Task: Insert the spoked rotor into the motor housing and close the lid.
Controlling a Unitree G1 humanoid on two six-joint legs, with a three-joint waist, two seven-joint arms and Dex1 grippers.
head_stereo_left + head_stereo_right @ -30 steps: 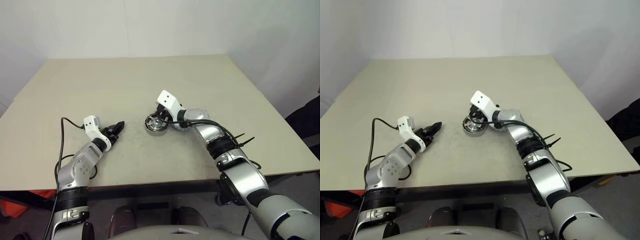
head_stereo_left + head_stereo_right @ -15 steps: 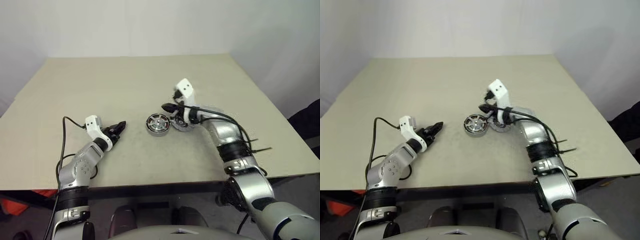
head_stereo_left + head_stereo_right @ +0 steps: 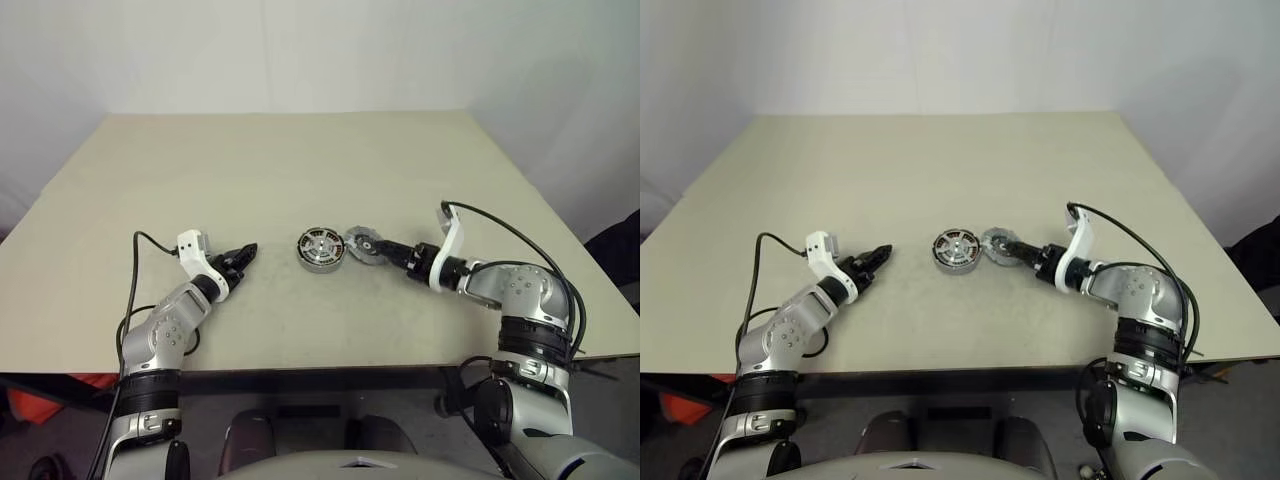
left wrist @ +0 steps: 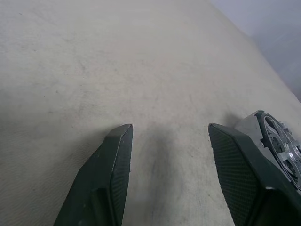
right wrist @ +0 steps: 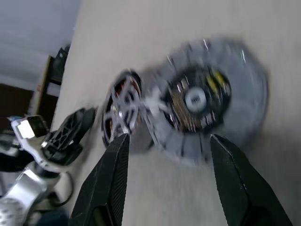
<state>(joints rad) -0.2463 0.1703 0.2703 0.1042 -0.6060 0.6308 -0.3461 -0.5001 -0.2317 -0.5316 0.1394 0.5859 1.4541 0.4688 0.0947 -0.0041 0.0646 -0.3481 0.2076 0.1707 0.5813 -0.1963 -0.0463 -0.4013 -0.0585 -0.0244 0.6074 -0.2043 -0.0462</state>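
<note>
- The right fingers (image 3: 1012, 250) stood apart with nothing between them, their tips low over the tabletop (image 3: 300, 160) right at the lid (image 3: 362, 243).
- The lid, a dull grey disc, lay flat just to the right of the motor housing (image 3: 321, 250), the two close together near the tabletop's middle.
- The spoked rotor (image 3: 321, 247) sat inside the housing, its silver spokes facing up.
- The left fingers (image 3: 243, 256) were parted and empty, pointing toward the housing from its left, near it without touching.
- In the left wrist view, the housing's edge (image 4: 277, 143) showed behind one finger (image 4: 242, 174).
</note>
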